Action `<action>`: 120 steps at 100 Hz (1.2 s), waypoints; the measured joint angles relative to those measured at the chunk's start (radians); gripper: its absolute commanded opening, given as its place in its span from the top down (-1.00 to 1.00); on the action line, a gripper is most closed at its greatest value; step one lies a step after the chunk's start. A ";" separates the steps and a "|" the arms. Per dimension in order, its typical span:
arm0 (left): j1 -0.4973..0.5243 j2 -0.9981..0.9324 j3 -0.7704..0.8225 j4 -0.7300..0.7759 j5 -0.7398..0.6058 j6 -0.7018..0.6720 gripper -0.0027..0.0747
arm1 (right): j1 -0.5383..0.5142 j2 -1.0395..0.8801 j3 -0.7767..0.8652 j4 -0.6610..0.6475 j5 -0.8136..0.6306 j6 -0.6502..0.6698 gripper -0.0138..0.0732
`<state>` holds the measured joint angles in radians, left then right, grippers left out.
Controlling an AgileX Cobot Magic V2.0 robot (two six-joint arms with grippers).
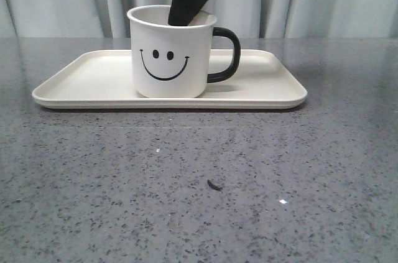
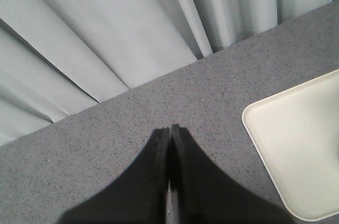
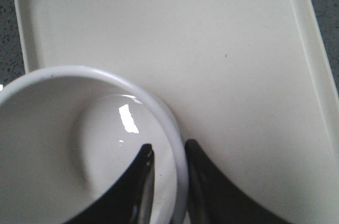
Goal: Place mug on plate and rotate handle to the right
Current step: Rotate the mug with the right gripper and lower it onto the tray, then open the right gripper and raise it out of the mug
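One white, smooth, straight-sided mug (image 1: 172, 51) with a black smiley face stands upright on the one flat cream-white rectangular plate (image 1: 93, 76) with rounded corners, its glossy black loop handle (image 1: 227, 55) pointing to 3 o'clock. The right gripper (image 3: 169, 158) pinches the mug's rim, one finger inside, one outside. The left gripper (image 2: 169, 131) hangs with fingers pressed together over the speckled grey stone table (image 1: 199, 182).

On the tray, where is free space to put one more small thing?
The plate is bare left of the mug, and a shorter strip lies right of the handle. The middle is crowded: the right gripper straddles the mug's rim.
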<state>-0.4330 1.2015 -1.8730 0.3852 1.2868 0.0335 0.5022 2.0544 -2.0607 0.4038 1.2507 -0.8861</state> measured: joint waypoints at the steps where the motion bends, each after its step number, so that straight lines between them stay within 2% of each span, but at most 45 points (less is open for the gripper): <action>1: 0.000 0.000 0.001 0.000 0.000 0.000 0.98 | 0.000 0.000 0.000 0.000 0.000 0.000 0.23; 69: 0.000 0.000 0.064 0.006 0.000 0.000 0.98 | 0.000 0.000 -0.005 0.020 -0.002 0.000 0.23; 108: 0.000 0.000 0.064 0.011 0.000 0.000 0.98 | 0.000 -0.009 -0.173 0.088 0.000 0.000 0.23; 120: 0.000 0.000 0.064 0.012 0.000 0.000 0.98 | -0.005 -0.033 -0.207 0.090 0.002 0.035 0.23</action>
<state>-0.4330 1.2015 -1.8093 0.3971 1.2868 0.0335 0.4970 2.0211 -2.2673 0.4940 1.2526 -0.8513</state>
